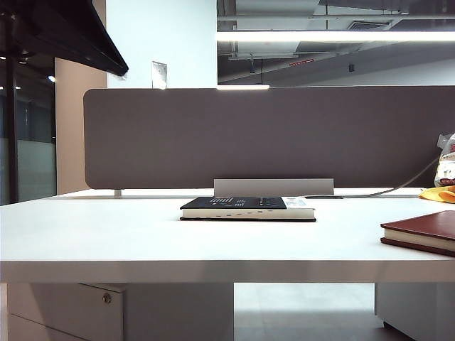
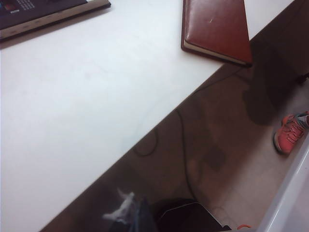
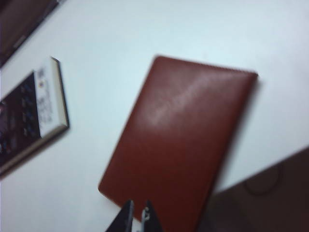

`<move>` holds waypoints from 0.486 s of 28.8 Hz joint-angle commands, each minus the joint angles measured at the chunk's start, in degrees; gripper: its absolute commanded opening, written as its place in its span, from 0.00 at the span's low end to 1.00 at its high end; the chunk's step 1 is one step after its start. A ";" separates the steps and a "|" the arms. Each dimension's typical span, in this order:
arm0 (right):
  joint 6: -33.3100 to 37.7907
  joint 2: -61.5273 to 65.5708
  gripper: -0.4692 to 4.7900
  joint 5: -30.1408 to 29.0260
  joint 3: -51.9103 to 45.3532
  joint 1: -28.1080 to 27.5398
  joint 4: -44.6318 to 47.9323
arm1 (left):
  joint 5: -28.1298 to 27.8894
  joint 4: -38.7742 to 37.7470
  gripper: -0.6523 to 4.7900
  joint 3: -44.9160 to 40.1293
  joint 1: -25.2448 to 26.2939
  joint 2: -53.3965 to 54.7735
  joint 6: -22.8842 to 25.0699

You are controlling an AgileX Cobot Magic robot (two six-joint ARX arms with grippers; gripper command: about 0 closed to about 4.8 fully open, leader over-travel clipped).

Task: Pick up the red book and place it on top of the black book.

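Note:
The black book (image 1: 245, 207) lies flat at the table's middle, with its light markings facing me; it also shows in the wrist views (image 2: 43, 12) (image 3: 29, 113). The red book (image 1: 425, 232) lies flat by the front right table edge (image 2: 217, 29). My right gripper (image 3: 138, 215) hangs over the red book (image 3: 181, 145), at one of its short edges, fingers nearly together with only a slim gap and nothing between them. My left gripper (image 2: 140, 220) is a dark blur off the table's front edge, over the floor. Only my left arm shows in the exterior view.
A grey partition (image 1: 270, 135) closes the back of the white table (image 1: 106, 234). A yellow item (image 1: 439, 193) and a bag (image 1: 446, 160) sit at the far right. A red shoe (image 2: 288, 133) and cables (image 2: 186, 159) lie on the floor.

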 commanded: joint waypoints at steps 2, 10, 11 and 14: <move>-0.28 -0.22 0.16 -3.69 -4.48 -2.64 3.17 | -0.13 0.07 0.11 0.22 0.00 -0.09 1.18; 2.38 -0.22 0.27 -6.49 -14.95 -4.72 7.13 | -0.57 -0.22 0.11 0.22 0.02 -0.09 1.46; 2.73 -0.22 0.33 -6.91 -15.91 -4.72 7.72 | -0.55 -0.22 0.11 0.22 0.02 -0.09 1.46; 3.15 -0.24 0.42 -6.78 -18.47 -4.72 8.66 | -0.57 -0.20 0.11 0.22 0.02 -0.09 1.46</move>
